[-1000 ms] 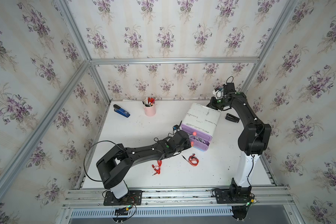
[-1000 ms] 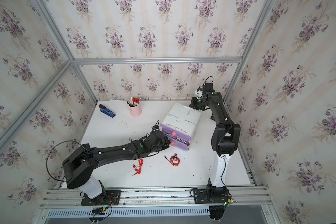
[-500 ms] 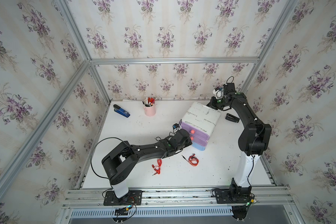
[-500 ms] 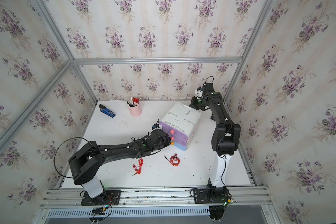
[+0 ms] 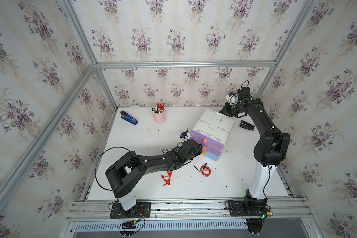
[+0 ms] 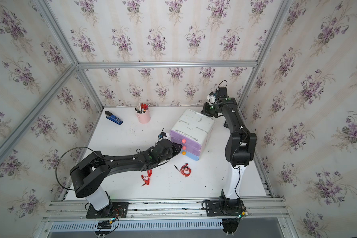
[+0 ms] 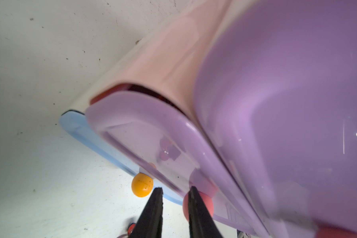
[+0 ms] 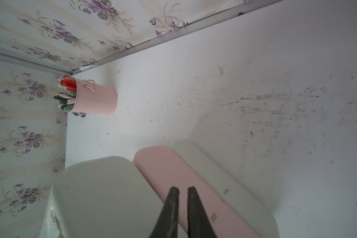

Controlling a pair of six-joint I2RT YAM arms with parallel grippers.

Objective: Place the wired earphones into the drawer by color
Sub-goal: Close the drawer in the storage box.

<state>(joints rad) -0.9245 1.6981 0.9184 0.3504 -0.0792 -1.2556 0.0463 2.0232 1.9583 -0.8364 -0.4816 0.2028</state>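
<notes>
Where the counter (image 5: 144, 144) carries the drawer unit (image 5: 214, 123), note that the middle drawer (image 5: 214, 150), pulled out a second ago, now sits flush with the other two fronts. Treat that drawer's colour as probably finished. You cannot read its contents through the front.

The right tool (image 8: 182, 188) stands at the rear of the unit, jaws a narrow gap apart and holding nothing. Whether it touches the casing cannot be told. The left tool (image 7: 175, 188) has let go at the front. Its jaws stand narrowly apart and empty, with the pink knob (image 7: 208, 203) just beside one finger, not between the two.

Two sets remain on the counter near the unit's front: the coiled red earphones (image 5: 205, 170) and the loose red earphones (image 5: 167, 178), which lie folded in a small bundle beside the left arm. Both are thin, limp cord with small earbuds. No black or white set shows on the counter. Expect the red pair to come next.
</notes>
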